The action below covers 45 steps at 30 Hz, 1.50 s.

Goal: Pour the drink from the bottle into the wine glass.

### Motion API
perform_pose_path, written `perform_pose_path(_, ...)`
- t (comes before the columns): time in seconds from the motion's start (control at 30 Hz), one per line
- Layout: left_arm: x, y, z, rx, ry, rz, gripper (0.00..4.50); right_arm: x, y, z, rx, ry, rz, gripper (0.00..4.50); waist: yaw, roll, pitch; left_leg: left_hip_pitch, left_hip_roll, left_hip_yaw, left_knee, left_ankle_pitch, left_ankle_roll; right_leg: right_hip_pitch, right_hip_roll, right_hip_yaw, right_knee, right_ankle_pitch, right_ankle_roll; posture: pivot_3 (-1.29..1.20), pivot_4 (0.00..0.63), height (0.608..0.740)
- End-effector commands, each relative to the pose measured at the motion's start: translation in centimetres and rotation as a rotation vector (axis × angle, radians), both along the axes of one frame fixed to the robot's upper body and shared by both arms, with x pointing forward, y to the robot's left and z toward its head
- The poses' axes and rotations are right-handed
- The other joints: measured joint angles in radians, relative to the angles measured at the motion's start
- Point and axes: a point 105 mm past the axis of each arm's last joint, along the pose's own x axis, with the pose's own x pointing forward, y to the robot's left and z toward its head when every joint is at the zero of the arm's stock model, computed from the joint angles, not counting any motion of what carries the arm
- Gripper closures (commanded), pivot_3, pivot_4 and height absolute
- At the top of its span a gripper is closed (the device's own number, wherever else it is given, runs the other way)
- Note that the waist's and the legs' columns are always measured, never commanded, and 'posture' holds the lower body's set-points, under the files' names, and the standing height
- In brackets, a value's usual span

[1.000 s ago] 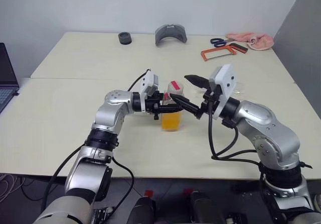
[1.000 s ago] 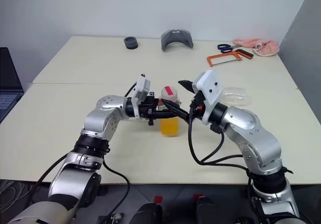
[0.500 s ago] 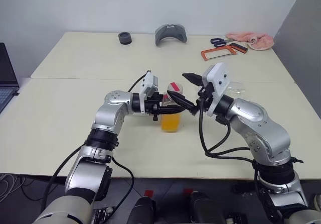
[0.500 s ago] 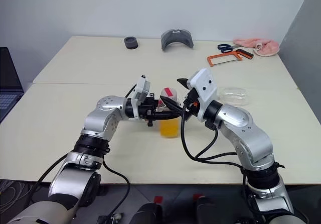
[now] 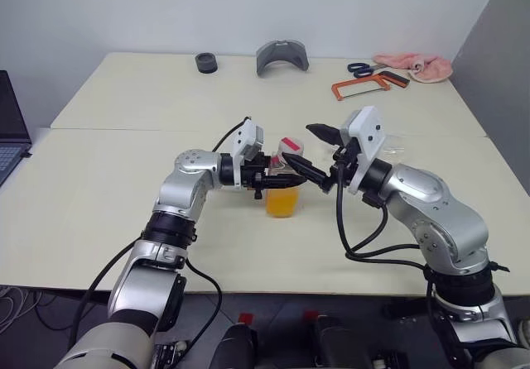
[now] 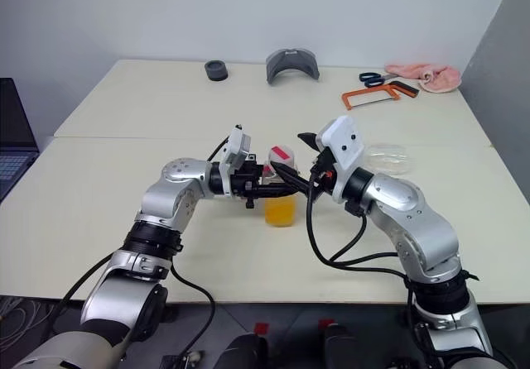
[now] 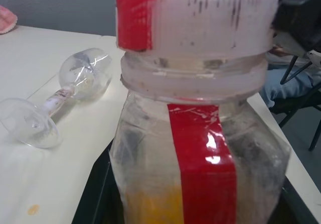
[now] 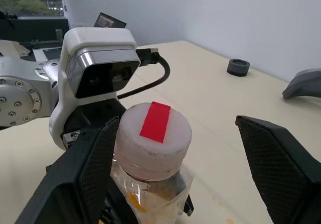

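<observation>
L hand (image 5: 277, 183) grips small clear squarish plastic bottle (image 5: 283, 189) w/ orange drink (image 5: 281, 203), upright at mid beige desk (image 5: 99, 187). R hand (image 5: 319, 155) wide apart, fingers flanking white-and-red cap (image 8: 153, 132) (not touching). Clear stemmed wine glass (image 7: 60, 101) lies on its side nearby.

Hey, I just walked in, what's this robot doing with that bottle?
The left hand is shut on the bottle of orange drink, holding it upright over the table. The right hand is open with its fingers on either side of the cap, which is on the bottle. The wine glass lies on its side on the table, empty, so no pouring has happened yet.
</observation>
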Motion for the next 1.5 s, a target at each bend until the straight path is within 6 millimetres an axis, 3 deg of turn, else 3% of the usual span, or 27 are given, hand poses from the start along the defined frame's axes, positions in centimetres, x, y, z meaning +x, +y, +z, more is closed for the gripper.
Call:
perform_pose_path(0.03, -0.27, -0.01, 1.57, -0.028, -0.07, -0.019, 2.84, 0.08, -1.28, 0.94, 0.005, -0.04, -0.047, 0.54, 0.0, 0.0, 0.0, 0.0, 0.0, 0.0, 0.0, 0.0, 0.0, 0.0, 0.0, 0.0, 0.0, 0.0, 0.0, 0.0, 0.15, 0.74)
perform_pose_path(1.5, -0.22, 0.01, 1.06, -0.015, -0.076, -0.013, 2.84, -0.07, -2.24, 0.4, -0.014, -0.02, -0.061, 0.54, 0.0, 0.0, 0.0, 0.0, 0.0, 0.0, 0.0, 0.0, 0.0, 0.0, 0.0, 0.0, 0.0, 0.0, 0.0, 0.0, 0.15, 0.74)
